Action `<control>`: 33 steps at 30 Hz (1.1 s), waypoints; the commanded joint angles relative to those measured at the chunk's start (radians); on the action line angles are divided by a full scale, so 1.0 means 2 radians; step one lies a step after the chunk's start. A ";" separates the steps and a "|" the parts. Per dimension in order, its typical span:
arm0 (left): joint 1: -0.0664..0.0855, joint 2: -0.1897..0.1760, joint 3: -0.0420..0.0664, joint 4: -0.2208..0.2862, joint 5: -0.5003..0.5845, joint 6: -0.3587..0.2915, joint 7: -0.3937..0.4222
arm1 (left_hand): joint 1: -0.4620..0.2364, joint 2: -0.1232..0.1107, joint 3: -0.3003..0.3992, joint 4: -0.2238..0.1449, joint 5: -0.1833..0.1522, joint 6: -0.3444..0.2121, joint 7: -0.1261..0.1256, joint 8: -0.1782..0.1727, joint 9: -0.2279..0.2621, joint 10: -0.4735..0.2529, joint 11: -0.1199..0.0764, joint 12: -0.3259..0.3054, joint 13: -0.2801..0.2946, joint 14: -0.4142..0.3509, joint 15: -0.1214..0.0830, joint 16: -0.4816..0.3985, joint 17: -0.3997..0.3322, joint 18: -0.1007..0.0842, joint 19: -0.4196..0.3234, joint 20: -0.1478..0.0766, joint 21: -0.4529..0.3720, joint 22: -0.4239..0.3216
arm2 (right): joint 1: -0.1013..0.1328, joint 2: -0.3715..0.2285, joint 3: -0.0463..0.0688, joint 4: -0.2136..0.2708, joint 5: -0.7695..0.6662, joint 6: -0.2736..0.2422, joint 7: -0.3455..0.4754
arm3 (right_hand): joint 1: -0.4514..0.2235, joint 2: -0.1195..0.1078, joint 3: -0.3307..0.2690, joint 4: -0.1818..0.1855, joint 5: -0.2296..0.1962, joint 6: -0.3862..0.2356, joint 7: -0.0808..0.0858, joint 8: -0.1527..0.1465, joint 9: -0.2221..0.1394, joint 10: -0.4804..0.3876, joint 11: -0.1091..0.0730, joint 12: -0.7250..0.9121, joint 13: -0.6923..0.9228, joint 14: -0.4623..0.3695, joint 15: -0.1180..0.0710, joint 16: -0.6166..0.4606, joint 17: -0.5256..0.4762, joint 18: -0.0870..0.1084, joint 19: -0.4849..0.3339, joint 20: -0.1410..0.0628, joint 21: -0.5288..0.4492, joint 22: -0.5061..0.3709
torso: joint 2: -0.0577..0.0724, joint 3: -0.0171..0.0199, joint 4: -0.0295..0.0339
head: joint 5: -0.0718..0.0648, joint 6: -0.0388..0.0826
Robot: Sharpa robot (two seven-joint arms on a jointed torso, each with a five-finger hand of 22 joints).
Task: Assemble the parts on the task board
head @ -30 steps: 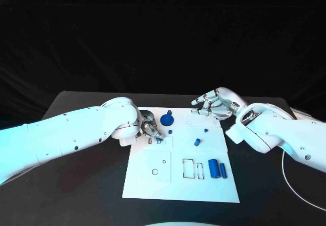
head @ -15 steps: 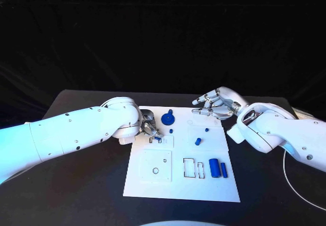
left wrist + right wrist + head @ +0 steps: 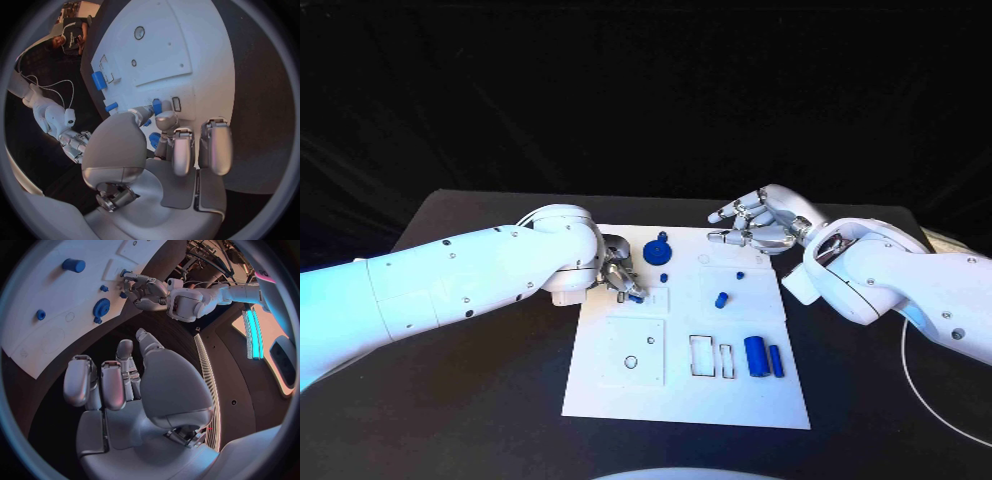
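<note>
Two hands, one board [image 3: 682,395] on your counter [image 3: 473,400]: left hand [image 3: 617,272] pinches a blue part [image 3: 636,297] at the board's left edge; right hand [image 3: 754,225] hovers released, fingers apart.

You're looking at a black bench [image 3: 473,400] with a matte top, set against a black backdrop [image 3: 646,90] that hangs in soft folds behind its far edge. A thin white cable [image 3: 923,395] curves over the bench near its right side. From the right wrist view you can see a dark floor [image 3: 231,355] crossed by a pale strip [image 3: 207,385], with a glowing cyan light bar [image 3: 252,332] beyond it.
</note>
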 commanded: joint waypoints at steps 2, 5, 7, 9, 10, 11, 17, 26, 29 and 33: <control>-0.002 0.001 -0.002 -0.001 -0.007 0.018 -0.004 | -0.002 0.002 0.086 -0.084 0.004 0.000 -0.003 0.003 0.000 -0.001 0.000 -0.003 -0.001 0.053 0.000 0.002 0.132 -0.001 0.026 0.001 -0.002 0.058 | 0.000 0.001 0.000 0.000 -0.001 0.009 0.002 | -0.003 -0.001 -0.003 0.001 0.003 0.005 0.000 0.003 0.001 0.004 -0.001 0.002 0.000 0.020 0.000 -0.003 0.000 0.010 -0.002 0.000 -0.003 -0.001 | 0.000 0.0000 0.0001 | 0.000 0.000; -0.002 0.002 -0.002 -0.002 -0.006 0.016 -0.003 | -0.003 0.002 0.087 -0.084 0.004 0.000 -0.004 0.003 0.000 -0.001 0.000 -0.004 -0.003 0.053 0.000 0.002 0.132 -0.001 0.026 0.000 -0.002 0.059 | 0.000 0.001 0.000 0.000 0.000 0.009 0.002 | -0.003 -0.001 -0.003 0.001 0.003 0.005 0.000 0.003 0.001 0.004 -0.001 0.002 0.000 0.020 0.000 -0.003 0.000 0.010 -0.002 0.000 -0.003 -0.001 | 0.000 0.0002 0.0001 | 0.001 0.000; -0.002 0.004 -0.003 -0.003 -0.005 0.015 -0.003 | -0.005 0.002 0.087 -0.084 0.004 0.001 -0.004 0.003 0.000 -0.001 -0.001 -0.005 -0.004 0.053 0.000 0.002 0.132 -0.001 0.026 0.000 -0.001 0.059 | 0.000 0.001 0.000 0.001 0.000 0.009 0.003 | -0.003 -0.001 -0.003 0.001 0.003 0.005 0.000 0.003 0.001 0.004 -0.001 0.002 0.000 0.020 0.000 -0.003 0.000 0.010 -0.002 0.000 -0.003 -0.001 | 0.000 0.0001 0.0000 | 0.001 0.001; -0.002 0.006 -0.003 -0.004 -0.005 0.015 -0.003 | -0.006 0.002 0.087 -0.084 0.004 0.002 -0.004 0.003 0.000 0.000 -0.001 -0.006 -0.005 0.053 0.000 0.002 0.132 -0.001 0.026 0.000 -0.001 0.059 | 0.000 0.001 0.000 0.001 0.000 0.009 0.003 | -0.003 -0.001 -0.003 0.001 0.003 0.005 0.000 0.003 0.001 0.004 -0.001 0.002 0.000 0.020 0.000 -0.003 0.000 0.010 -0.002 0.000 -0.003 -0.001 | 0.000 0.0002 0.0001 | 0.001 0.001; -0.002 0.007 -0.003 -0.005 -0.005 0.015 -0.003 | -0.008 0.002 0.087 -0.084 0.003 0.002 -0.004 0.004 0.001 0.000 -0.001 -0.006 -0.006 0.053 0.000 0.002 0.132 -0.001 0.026 0.000 -0.001 0.060 | 0.000 0.001 0.000 0.001 0.000 0.010 0.003 | -0.003 -0.001 -0.003 0.001 0.003 0.005 0.000 0.003 0.001 0.004 -0.001 0.002 0.000 0.020 0.000 -0.003 0.000 0.010 -0.002 0.000 -0.003 -0.001 | 0.000 0.0000 0.0001 | 0.001 0.001; -0.002 0.008 -0.003 -0.005 -0.004 0.015 -0.003 | -0.009 0.002 0.087 -0.084 0.003 0.003 -0.005 0.004 0.001 0.001 -0.001 -0.006 -0.006 0.053 0.000 0.002 0.132 -0.001 0.026 0.000 -0.001 0.060 | 0.000 0.001 0.000 0.001 0.000 0.010 0.003 | -0.003 -0.001 -0.003 0.001 0.003 0.005 0.000 0.003 0.001 0.004 -0.001 0.002 0.000 0.020 0.000 -0.003 0.000 0.010 -0.002 0.000 -0.003 -0.001 | 0.000 0.0001 0.0000 | 0.001 0.001; -0.002 0.011 -0.004 -0.008 -0.004 0.020 -0.003 | -0.022 0.003 0.082 -0.082 0.002 0.011 -0.008 0.006 0.002 0.007 -0.004 -0.003 -0.004 0.053 -0.002 0.002 0.132 -0.002 0.027 -0.001 0.000 0.062 | 0.000 0.000 0.000 0.002 0.000 0.010 0.003 | -0.003 -0.001 -0.004 0.001 0.003 0.005 0.000 0.003 0.000 0.004 -0.001 0.001 -0.001 0.020 0.000 -0.003 0.000 0.010 -0.002 0.000 -0.003 -0.001 | 0.000 0.0002 -0.0004 | 0.000 0.001; -0.002 0.015 -0.004 -0.014 -0.004 0.034 -0.004 | -0.056 0.008 0.061 -0.067 0.001 0.024 -0.013 0.004 0.000 0.015 -0.007 0.001 -0.001 0.053 -0.005 0.002 0.132 -0.002 0.028 -0.004 0.000 0.063 | 0.000 0.000 0.000 0.002 0.001 0.010 0.003 | -0.004 -0.001 -0.004 0.002 0.003 0.005 0.000 0.003 0.000 0.004 0.000 0.001 -0.002 0.020 0.000 -0.004 -0.001 0.010 -0.003 0.000 -0.003 -0.002 | 0.000 -0.0001 -0.0002 | 0.000 0.000; -0.002 0.017 -0.004 -0.017 -0.004 0.036 -0.004 | -0.073 0.009 0.050 -0.057 0.001 0.029 -0.014 0.002 -0.002 0.018 -0.008 0.004 0.002 0.053 -0.006 0.002 0.132 -0.002 0.028 -0.005 0.001 0.064 | 0.000 0.000 0.000 0.002 0.002 0.009 0.004 | -0.004 -0.001 -0.004 0.002 0.003 0.005 0.000 0.003 0.000 0.004 0.000 0.001 -0.002 0.020 0.000 -0.004 -0.001 0.010 -0.003 0.000 -0.003 -0.002 | 0.000 0.0001 -0.0002 | 0.000 0.000; -0.002 0.021 -0.004 -0.021 -0.004 0.037 -0.004 | -0.085 0.010 0.034 -0.051 0.000 0.035 -0.015 -0.001 -0.006 0.020 -0.009 0.006 0.003 0.053 -0.007 0.002 0.132 -0.003 0.029 -0.006 0.002 0.066 | 0.000 0.000 0.000 0.002 0.003 0.009 0.004 | -0.005 -0.001 -0.005 0.002 0.004 0.005 0.000 0.002 0.000 0.003 0.000 0.001 -0.002 0.020 0.000 -0.004 -0.001 0.010 -0.003 0.000 -0.004 -0.002 | 0.000 0.0001 -0.0002 | 0.000 0.000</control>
